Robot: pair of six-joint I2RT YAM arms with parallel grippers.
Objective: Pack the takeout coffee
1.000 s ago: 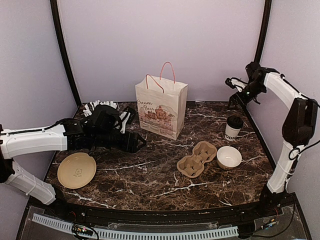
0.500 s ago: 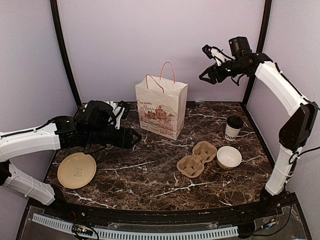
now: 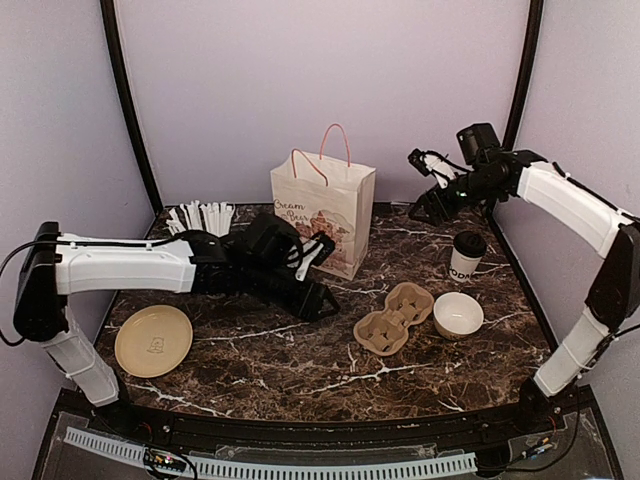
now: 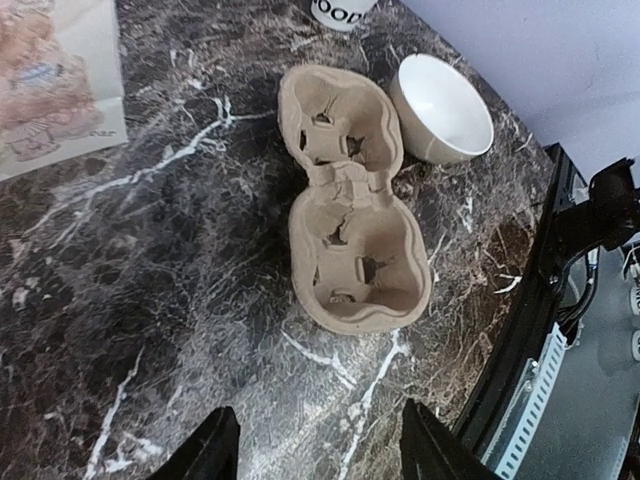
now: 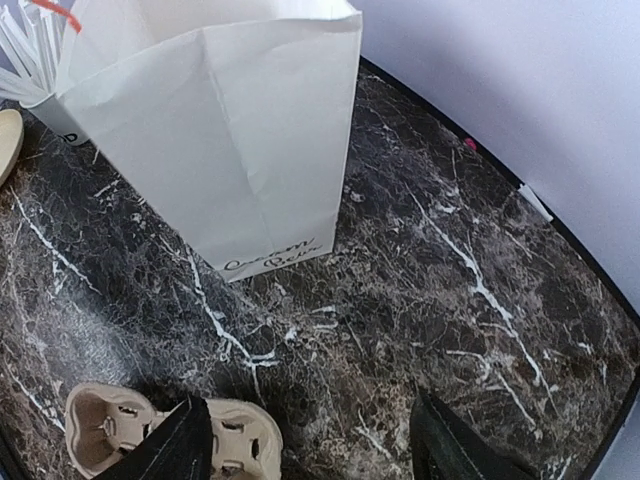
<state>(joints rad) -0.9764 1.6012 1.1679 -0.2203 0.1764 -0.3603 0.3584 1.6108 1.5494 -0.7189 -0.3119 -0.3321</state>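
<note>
End effectors, top view: left end effector point(image 3: 322, 300) low over the desk point(image 3: 260, 370), in front of the paper bag point(image 3: 322, 215); right end effector point(image 3: 420, 185) raised, apart from the takeout coffee point(image 3: 466, 258), which stands lidded just behind the white bowl point(image 3: 458, 314). Left wrist view: fingers point(image 4: 215, 450) spread, nothing held, near the cup carrier point(image 4: 350, 200). Right wrist view: released, jaws wide, nothing between them, facing the paper bag.
</note>
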